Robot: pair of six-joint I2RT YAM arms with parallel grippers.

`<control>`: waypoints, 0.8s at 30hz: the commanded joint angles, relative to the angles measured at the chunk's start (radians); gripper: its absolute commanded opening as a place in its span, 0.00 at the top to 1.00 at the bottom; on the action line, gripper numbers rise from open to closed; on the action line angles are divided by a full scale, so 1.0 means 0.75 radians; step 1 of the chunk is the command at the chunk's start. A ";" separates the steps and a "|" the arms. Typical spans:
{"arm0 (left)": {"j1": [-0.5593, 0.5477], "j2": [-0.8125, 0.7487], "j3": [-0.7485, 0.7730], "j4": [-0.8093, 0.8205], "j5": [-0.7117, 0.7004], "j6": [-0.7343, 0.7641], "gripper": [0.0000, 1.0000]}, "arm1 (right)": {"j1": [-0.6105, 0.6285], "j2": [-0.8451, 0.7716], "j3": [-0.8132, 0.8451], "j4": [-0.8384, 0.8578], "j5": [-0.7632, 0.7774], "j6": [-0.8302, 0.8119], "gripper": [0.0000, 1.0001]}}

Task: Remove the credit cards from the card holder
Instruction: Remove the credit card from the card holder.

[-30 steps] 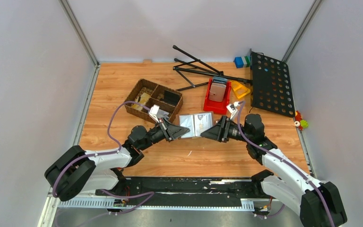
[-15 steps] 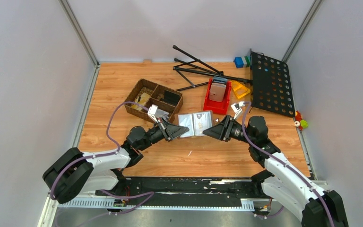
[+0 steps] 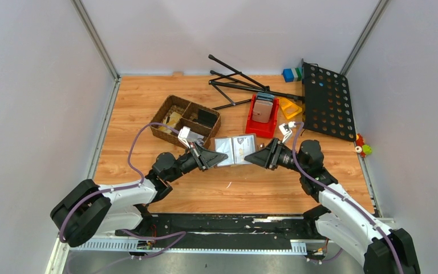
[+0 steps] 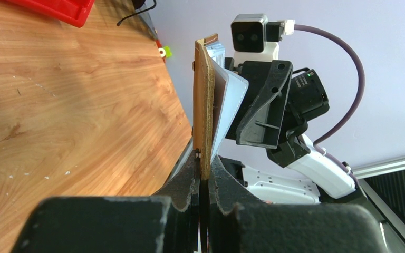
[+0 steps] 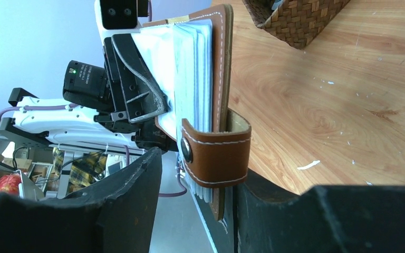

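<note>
The brown card holder (image 3: 235,150) hangs open above the table between both arms, its pale silvery inside facing up. The credit cards (image 3: 242,149) sit in its sleeves; the right wrist view gives only a stack of pale sleeve edges (image 5: 192,74). My left gripper (image 3: 211,157) is shut on the left cover's edge (image 4: 204,158). My right gripper (image 3: 258,156) is open around the right edge and the tab clasp (image 5: 216,153). The cover rests against one finger (image 5: 274,211), with a gap to the other finger (image 5: 132,200).
A wicker basket (image 3: 185,120) stands just behind the left gripper. A red bin (image 3: 262,123) holding a pinkish slab is behind the right gripper. Black stand legs (image 3: 239,83) and a perforated black panel (image 3: 326,101) lie at the back right, with small toys (image 3: 362,147) nearby.
The right gripper's jaws have narrowed around the holder's right edge. The holder and both grippers rose slightly. The left grip is unchanged.
</note>
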 commanded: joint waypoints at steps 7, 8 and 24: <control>0.007 0.012 0.068 0.079 0.064 0.010 1.00 | 0.007 0.047 0.028 0.149 -0.068 0.037 0.59; 0.007 0.016 0.069 0.080 0.064 0.008 1.00 | 0.006 0.051 0.030 0.152 -0.071 0.037 0.60; 0.020 -0.008 0.131 -0.214 0.088 0.108 0.95 | 0.007 0.073 0.067 0.039 -0.056 -0.023 1.00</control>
